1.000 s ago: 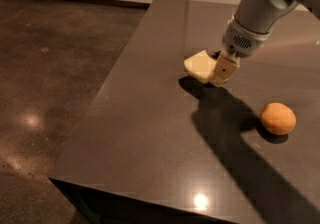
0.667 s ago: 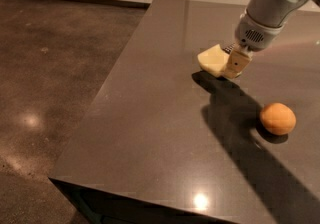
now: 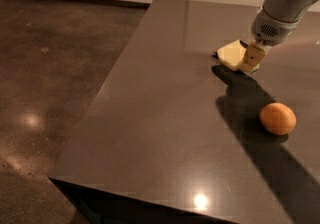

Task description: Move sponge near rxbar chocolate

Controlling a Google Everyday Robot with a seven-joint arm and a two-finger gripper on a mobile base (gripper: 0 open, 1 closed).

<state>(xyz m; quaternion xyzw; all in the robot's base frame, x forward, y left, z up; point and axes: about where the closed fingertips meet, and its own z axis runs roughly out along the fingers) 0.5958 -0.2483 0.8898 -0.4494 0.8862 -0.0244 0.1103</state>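
Camera view: one sponge [image 3: 230, 54] (in hand [image 3: 249, 60])

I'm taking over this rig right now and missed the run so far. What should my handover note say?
The tool is shut on the right end of the sponge, over the far right part of the table.
The sponge is tilted, seemingly just off the tabletop.
The rxbar chocolate cannot be made out in this view.
An orange fruit sits nearer the camera, apart from the sponge.
Done: sponge grasped.
Left: locate the bar, set the sponge down beside it, release.
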